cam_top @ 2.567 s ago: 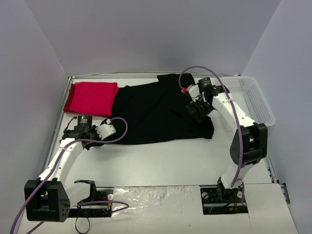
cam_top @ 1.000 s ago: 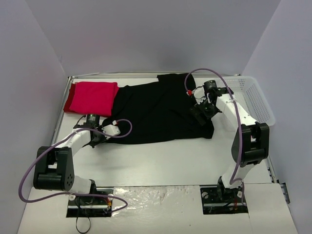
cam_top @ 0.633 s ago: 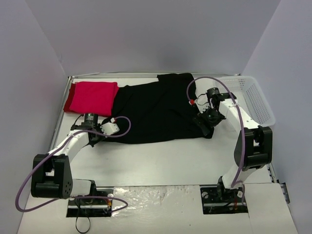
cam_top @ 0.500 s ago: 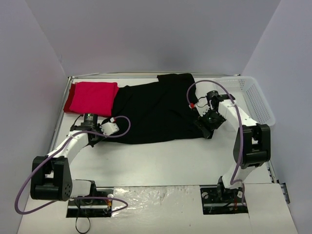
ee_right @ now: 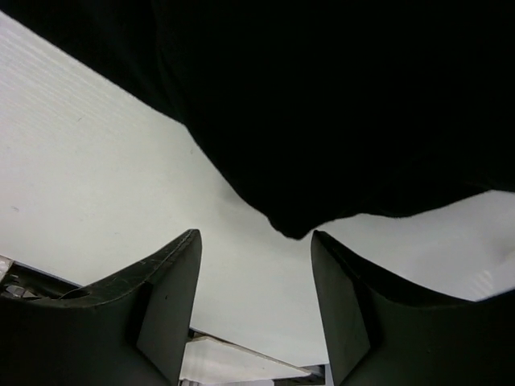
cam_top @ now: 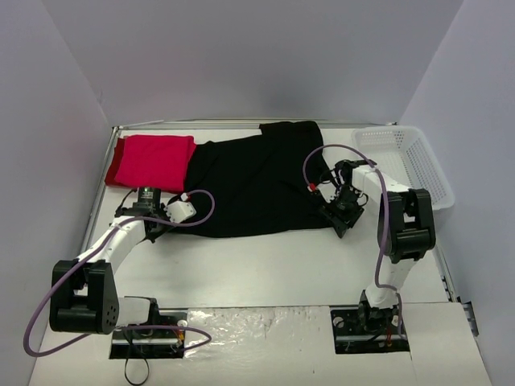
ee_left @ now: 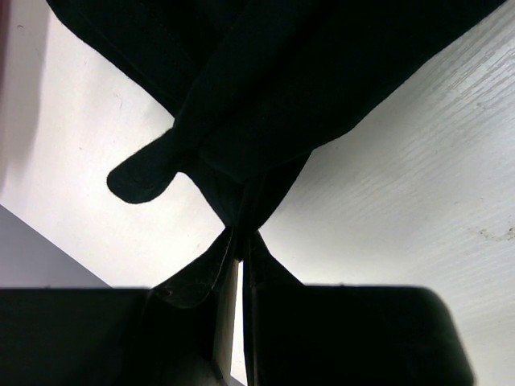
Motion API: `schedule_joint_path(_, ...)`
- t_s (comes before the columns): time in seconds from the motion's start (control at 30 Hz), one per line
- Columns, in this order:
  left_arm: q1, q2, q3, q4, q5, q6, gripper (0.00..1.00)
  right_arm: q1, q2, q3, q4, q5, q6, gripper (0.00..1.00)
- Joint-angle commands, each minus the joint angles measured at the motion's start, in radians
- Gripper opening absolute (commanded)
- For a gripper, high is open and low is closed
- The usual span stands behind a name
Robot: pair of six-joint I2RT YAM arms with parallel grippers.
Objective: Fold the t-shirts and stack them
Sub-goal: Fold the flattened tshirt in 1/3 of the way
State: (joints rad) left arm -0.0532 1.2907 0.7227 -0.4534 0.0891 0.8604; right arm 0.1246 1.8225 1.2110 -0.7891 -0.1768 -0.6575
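Black t-shirt (cam_top: 257,181) spread on the far half of the table (cam_top: 265,265), next to the folded red t-shirt (cam_top: 153,161) at far left. Left gripper (ee_left: 240,241): jaws closed, pinching the black t-shirt's near-left edge. Right gripper (ee_right: 254,237): jaws apart at its near-right corner, gripping nothing.

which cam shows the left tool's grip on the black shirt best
Left wrist: the left tool is shut on a pinched fold of the black shirt. Top external cannot see the pinch itself; right wrist shows only another corner.
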Motion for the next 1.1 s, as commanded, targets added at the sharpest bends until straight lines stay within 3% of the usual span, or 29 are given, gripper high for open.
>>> schedule_joint_path(0.0, -0.005, -0.013, 0.008, -0.019, 0.006, -0.012, 0.02, -0.006, 0.032, 0.027, -0.045, -0.003, -0.010, 0.52)
schedule_joint_path(0.13, -0.007, -0.011, -0.003, -0.014, 0.006, -0.012, 0.02, -0.008, 0.063, 0.048, -0.036, 0.019, -0.004, 0.43)
schedule_joint_path(0.27, -0.005, -0.014, -0.006, -0.014, 0.001, -0.012, 0.02, -0.020, 0.069, 0.058, -0.032, 0.030, -0.002, 0.19)
schedule_joint_path(0.43, -0.007, -0.025, 0.004, -0.016, -0.002, -0.011, 0.02, -0.048, 0.012, 0.053, -0.038, 0.057, -0.010, 0.01)
schedule_joint_path(1.07, -0.005, -0.266, 0.047, -0.215, 0.003, 0.072, 0.02, -0.284, -0.278, 0.005, -0.272, 0.065, -0.218, 0.00)
